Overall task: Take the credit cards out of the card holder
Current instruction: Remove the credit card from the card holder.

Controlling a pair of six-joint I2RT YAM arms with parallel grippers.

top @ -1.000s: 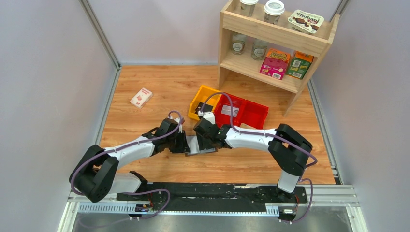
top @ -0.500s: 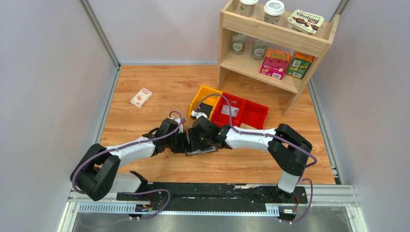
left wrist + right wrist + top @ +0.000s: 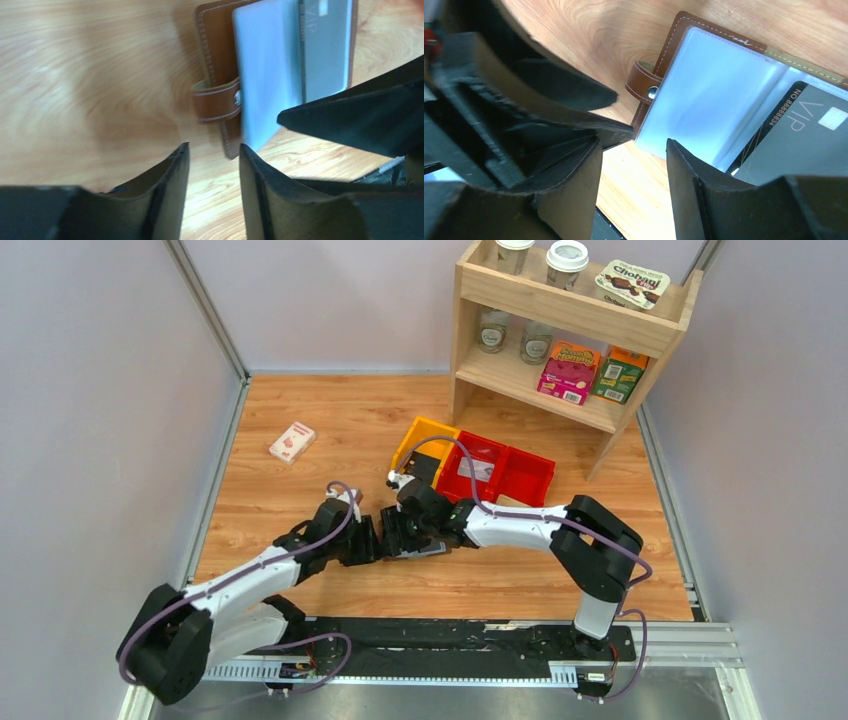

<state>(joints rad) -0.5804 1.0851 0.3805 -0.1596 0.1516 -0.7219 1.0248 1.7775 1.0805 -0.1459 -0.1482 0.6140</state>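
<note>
The left gripper (image 3: 212, 150) has drawn back from the card holder (image 3: 265, 65), and its fingers have parted about halfway, gripping nothing. The card holder lies open on the counter (image 3: 300, 490), with the dark card (image 3: 794, 145) still in its sleeve. The right gripper (image 3: 631, 142) hovers at its edge, half open and empty. No card is out yet.

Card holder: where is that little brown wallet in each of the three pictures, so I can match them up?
Top external: card holder at centre, mostly hidden under the right gripper.
Left wrist: upper right, lying open.
Right wrist: right side, lying open.
Shared landmark: its snap strap, seen in both wrist views.
</note>
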